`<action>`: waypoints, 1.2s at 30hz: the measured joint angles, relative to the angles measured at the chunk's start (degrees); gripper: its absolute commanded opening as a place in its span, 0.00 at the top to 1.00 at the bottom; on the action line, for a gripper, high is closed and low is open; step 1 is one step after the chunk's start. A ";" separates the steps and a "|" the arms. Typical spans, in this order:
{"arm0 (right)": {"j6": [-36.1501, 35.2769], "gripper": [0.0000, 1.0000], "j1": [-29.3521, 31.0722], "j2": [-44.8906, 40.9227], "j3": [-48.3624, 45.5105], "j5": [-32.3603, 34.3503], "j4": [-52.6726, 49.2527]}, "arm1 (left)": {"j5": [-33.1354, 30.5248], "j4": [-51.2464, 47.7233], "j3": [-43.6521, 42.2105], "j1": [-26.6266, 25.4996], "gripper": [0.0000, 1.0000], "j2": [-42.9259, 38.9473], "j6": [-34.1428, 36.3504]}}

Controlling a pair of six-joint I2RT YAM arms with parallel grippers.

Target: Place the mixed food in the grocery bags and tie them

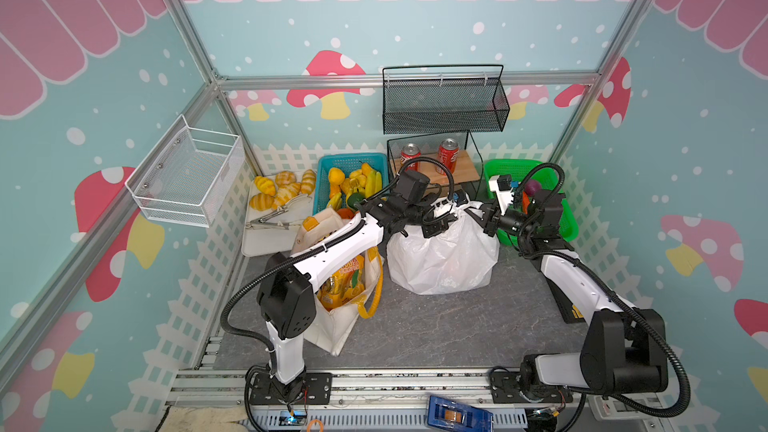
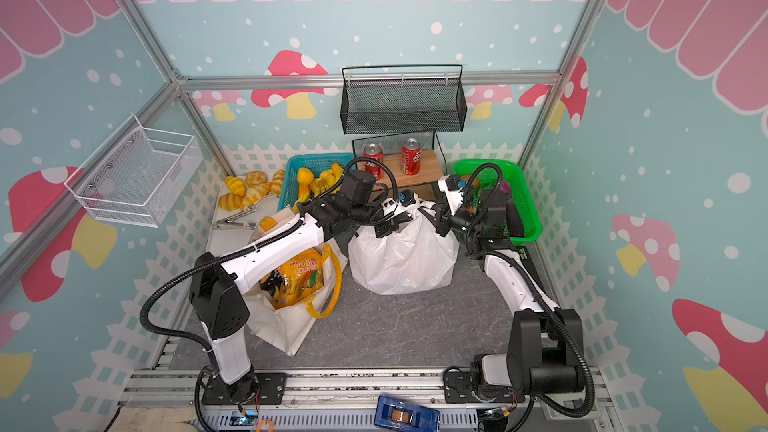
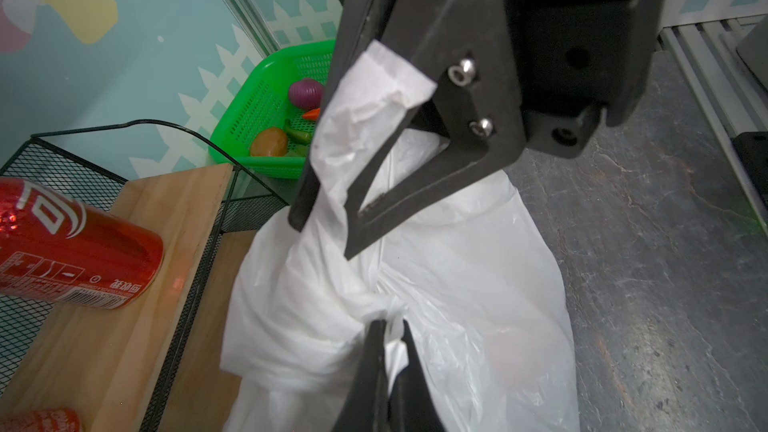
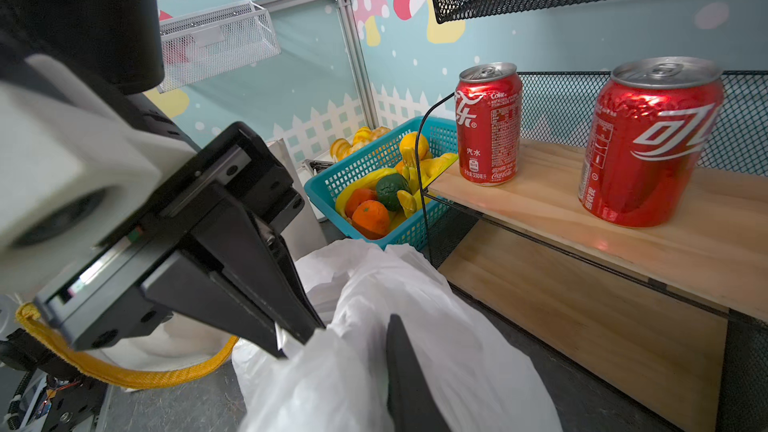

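Tying the white plastic bag [image 1: 440, 263] is judged to be the step in hand.

Top views: in both, the bag stands bulging at centre-far on the grey tabletop [image 1: 436, 334], its neck gathered upward. The canvas tote [image 1: 336, 330] slumps at near-left. Its mouth is open and its yellow handles are untied, with an orange-yellow snack packet [image 1: 340, 284] inside.

Left wrist view: the left tool [image 3: 388, 328] is closed on a twisted rope of film at the neck. The twist may be a knot, but this cannot be confirmed. The right tool [image 3: 326, 234] is part open around a flat handle strip [image 3: 374, 89], whose free end projects past the jaws. The film is thin, crinkled and limp, so it will likely slip unless kept taut. Toy vegetables [image 3: 305, 93] lie in the green mesh basket [image 3: 232, 135] at far right.

Right wrist view: the gathered film runs between both tools. Two glossy red soda cans [image 4: 488, 122] stand on a wooden shelf [image 4: 582, 226] beyond.

Next move, as judged: draw the strips apart to seat the knot, release both tools, then address the tote handles.
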 measured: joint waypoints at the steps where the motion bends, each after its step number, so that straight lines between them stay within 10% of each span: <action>1: 0.07 0.88 0.00 0.00 0.00 0.04 -0.02 | 0.07 0.42 -0.33 0.00 1.00 -0.07 -0.07; 20: 1.07 0.51 -0.07 0.00 -0.02 -0.33 1.70 | 0.09 1.57 -0.42 -0.02 1.00 0.04 -0.17; 36: -8.48 0.41 -0.33 -3.06 2.14 4.17 -12.07 | -0.66 1.51 -0.22 -0.11 1.00 0.26 1.60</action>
